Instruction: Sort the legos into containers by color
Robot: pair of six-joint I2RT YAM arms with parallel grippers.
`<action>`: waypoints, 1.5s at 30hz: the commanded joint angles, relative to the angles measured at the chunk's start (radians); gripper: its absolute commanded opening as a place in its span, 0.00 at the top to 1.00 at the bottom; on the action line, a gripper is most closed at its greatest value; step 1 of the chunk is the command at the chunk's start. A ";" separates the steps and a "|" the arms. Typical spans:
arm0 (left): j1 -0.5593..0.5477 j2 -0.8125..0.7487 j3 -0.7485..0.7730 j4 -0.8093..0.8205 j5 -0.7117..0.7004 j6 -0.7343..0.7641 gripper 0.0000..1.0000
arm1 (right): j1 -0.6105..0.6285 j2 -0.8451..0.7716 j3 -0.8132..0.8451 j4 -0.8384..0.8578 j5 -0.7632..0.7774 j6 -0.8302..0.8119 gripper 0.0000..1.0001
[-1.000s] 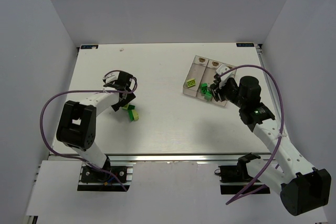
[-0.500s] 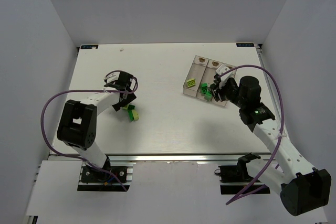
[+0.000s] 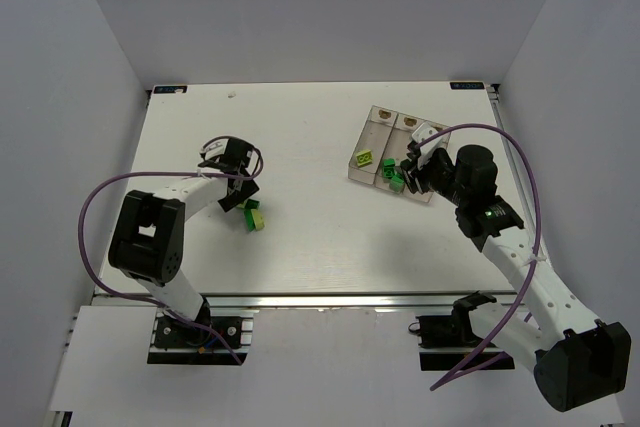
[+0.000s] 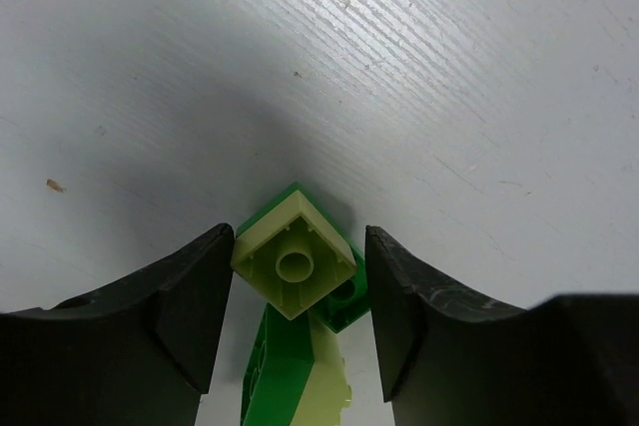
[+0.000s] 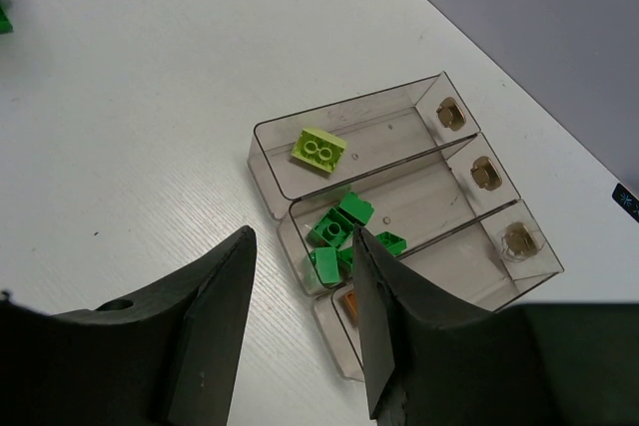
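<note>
Near the table's (image 3: 300, 127) left edge, left gripper (image 4: 300, 242) straddles a yellow-green lego (image 4: 295, 268), unpinched (next: squeeze, lift); right gripper (image 5: 301, 246) gapes empty above containers (image 5: 268, 162).

The 3 clear containers (image 5: 399, 127) stand joined side by side, each with a tan mark at one end. 1 holds a yellow-green brick (image 5: 319, 150), the middle 1 several dark green bricks (image 5: 344, 231), the 3rd an orange brick (image 5: 349, 303). Well apart from them, a pale yellow-green lego (image 4: 295, 264) lies underside up on loose dark green legos (image 4: 268, 376).
</note>
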 commanded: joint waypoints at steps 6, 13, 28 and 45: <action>0.006 -0.042 -0.009 0.024 0.028 0.011 0.39 | -0.003 -0.019 0.025 0.010 -0.007 -0.004 0.51; 0.006 -0.051 -0.006 0.044 0.074 0.031 0.57 | -0.003 -0.019 0.026 0.010 -0.007 -0.004 0.51; 0.004 -0.139 -0.020 0.318 0.626 0.147 0.97 | -0.005 -0.008 0.032 -0.028 -0.140 0.007 0.46; -0.180 -0.033 0.066 0.690 0.867 0.061 1.00 | 0.037 0.135 0.029 0.033 -0.353 0.384 0.11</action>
